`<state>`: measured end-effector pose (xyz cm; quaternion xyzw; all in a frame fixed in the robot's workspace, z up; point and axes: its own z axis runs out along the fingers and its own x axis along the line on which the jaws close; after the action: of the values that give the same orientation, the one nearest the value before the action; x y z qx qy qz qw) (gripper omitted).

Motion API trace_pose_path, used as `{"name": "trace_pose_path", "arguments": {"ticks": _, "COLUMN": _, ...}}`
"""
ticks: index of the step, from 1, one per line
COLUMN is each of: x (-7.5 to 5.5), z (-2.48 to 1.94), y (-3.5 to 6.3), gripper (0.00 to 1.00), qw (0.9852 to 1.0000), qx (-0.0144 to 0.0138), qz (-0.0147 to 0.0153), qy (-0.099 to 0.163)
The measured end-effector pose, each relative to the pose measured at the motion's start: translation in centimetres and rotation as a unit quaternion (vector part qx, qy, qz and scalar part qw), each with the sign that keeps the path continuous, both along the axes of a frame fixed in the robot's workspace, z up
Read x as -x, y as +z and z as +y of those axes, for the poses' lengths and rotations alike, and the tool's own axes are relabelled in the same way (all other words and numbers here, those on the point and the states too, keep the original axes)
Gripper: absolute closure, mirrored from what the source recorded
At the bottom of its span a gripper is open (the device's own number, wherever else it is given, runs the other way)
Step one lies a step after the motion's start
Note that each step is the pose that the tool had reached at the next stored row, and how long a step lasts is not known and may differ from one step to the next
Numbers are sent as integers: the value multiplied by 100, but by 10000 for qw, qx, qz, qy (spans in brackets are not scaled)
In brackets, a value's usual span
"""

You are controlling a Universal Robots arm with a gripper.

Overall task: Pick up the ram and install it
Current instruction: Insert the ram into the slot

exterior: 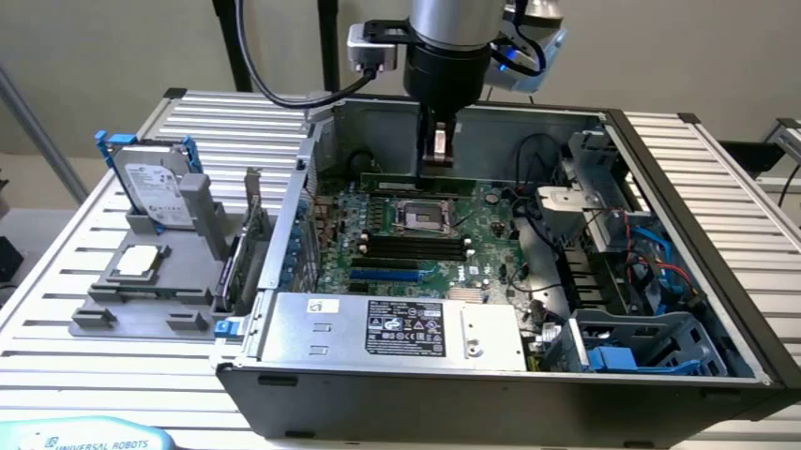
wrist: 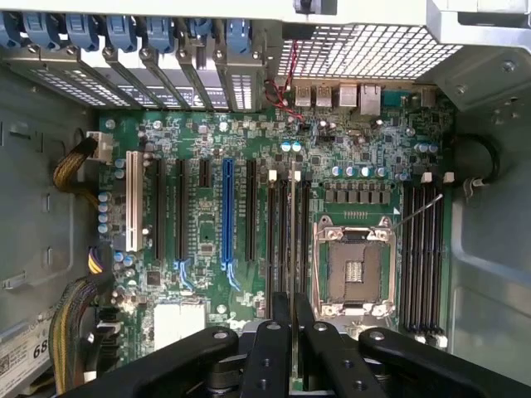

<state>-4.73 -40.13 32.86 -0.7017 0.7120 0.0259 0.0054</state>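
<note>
Wrist view: one pincer (wrist: 292, 308) pinches one ram (wrist: 292, 236) above the green motherboard (wrist: 207, 269).

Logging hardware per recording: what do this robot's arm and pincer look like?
The arm is a silver cylinder ending in a black wrist section, with a small grey box beside it. Black cables loop off it. The pincer has black, bolted linkage fingers.

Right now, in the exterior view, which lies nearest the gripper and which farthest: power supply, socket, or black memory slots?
From the gripper, shut on the ram:
1. Socket, mid-board, closest to it.
2. Memory slots, next to the socket, on its camera side.
3. Power supply, at the case's end toward the camera.
</note>
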Motion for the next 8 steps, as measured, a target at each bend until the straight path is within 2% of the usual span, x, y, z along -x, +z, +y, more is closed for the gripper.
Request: {"name": "trace_pose_path", "arguments": {"ticks": 8, "x": -3, "z": 9, "y": -146, "gripper": 87, "qw": 10000, "qx": 1, "qz": 0, "qy": 0}}
